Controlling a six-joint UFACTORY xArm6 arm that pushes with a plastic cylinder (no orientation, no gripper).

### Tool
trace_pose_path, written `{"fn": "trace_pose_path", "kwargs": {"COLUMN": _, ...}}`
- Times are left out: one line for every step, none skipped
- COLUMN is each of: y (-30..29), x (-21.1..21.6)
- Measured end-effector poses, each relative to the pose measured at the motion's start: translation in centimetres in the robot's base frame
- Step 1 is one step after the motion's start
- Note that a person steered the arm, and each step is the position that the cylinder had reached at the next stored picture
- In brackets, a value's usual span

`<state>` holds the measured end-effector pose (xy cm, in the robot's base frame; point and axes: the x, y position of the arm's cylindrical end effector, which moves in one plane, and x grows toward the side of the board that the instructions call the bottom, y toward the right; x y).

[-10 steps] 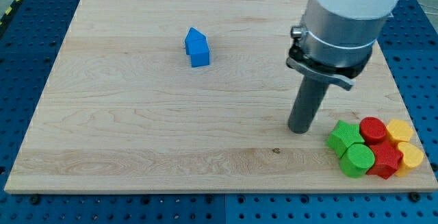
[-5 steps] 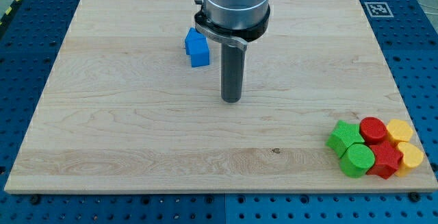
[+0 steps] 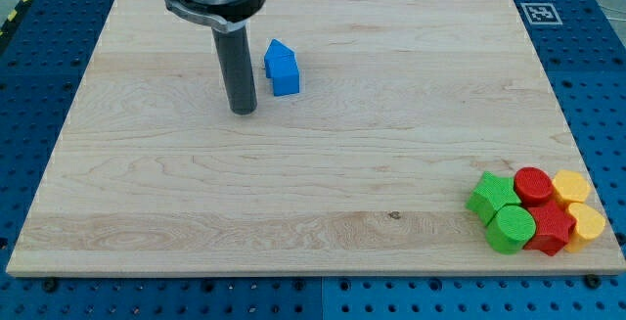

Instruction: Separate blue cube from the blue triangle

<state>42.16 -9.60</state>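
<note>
The blue cube (image 3: 286,79) and the blue triangle (image 3: 278,54) sit touching each other on the wooden board (image 3: 196,203), above the board's middle, the triangle at the cube's upper left. My tip (image 3: 243,111) rests on the board to the left of and slightly below the blue cube, a short gap away from it. The rod rises from the tip toward the view's top.
A cluster of blocks sits at the board's bottom right corner: a green star (image 3: 489,197), a green cylinder (image 3: 512,228), a red cylinder (image 3: 533,184), a red block (image 3: 551,227) and two yellow blocks (image 3: 570,185) (image 3: 588,224).
My tip has swept from the board's right side, near the coloured cluster, leftward across the middle to just left of the blue pair. No block has moved.
</note>
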Motion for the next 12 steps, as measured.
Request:
{"fn": "trace_pose_path", "kwargs": {"y": -0.6, "x": -1.1}}
{"fn": "trace_pose_path", "kwargs": {"y": -1.5, "x": -1.8}}
{"fn": "trace_pose_path", "kwargs": {"y": -2.2, "x": -3.1}}
{"fn": "trace_pose_path", "kwargs": {"y": -2.2, "x": -3.3}}
{"fn": "trace_pose_path", "kwargs": {"y": -2.2, "x": -3.6}}
{"fn": "trace_pose_path", "kwargs": {"y": -1.4, "x": -3.9}}
{"fn": "trace_pose_path", "kwargs": {"y": 0.2, "x": -3.9}}
{"fn": "trace_pose_path", "kwargs": {"y": 1.5, "x": -3.9}}
{"fn": "trace_pose_path", "kwargs": {"y": 1.6, "x": -4.1}}
{"fn": "trace_pose_path", "kwargs": {"y": 1.8, "x": -5.8}}
{"fn": "trace_pose_path", "kwargs": {"y": 1.8, "x": -6.4}}
{"fn": "trace_pose_path", "kwargs": {"y": 1.8, "x": -6.5}}
